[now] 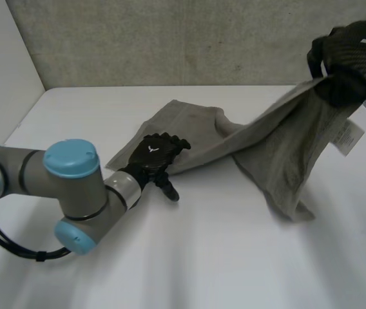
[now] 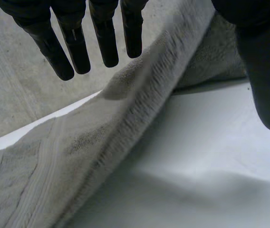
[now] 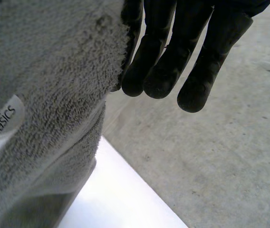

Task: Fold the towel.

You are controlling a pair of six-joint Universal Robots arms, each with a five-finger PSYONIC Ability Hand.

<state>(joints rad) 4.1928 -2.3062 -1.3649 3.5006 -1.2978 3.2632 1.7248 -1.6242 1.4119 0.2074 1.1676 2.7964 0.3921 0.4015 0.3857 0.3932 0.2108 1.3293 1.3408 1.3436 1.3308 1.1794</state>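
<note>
A grey towel lies partly on the white table, and its right end is lifted into the air. My right hand is raised at the far right and is shut on that lifted corner, so the cloth hangs from it with a white label dangling. In the right wrist view the towel is bunched beside my right hand, its label showing. My left hand rests at the towel's left end, open. Its fingers are straight and spread above a raised ridge of the towel.
A grey, rough wall stands behind the table's far edge. My left arm lies low across the front left of the table. Bare white table stretches in front of the towel and to its right.
</note>
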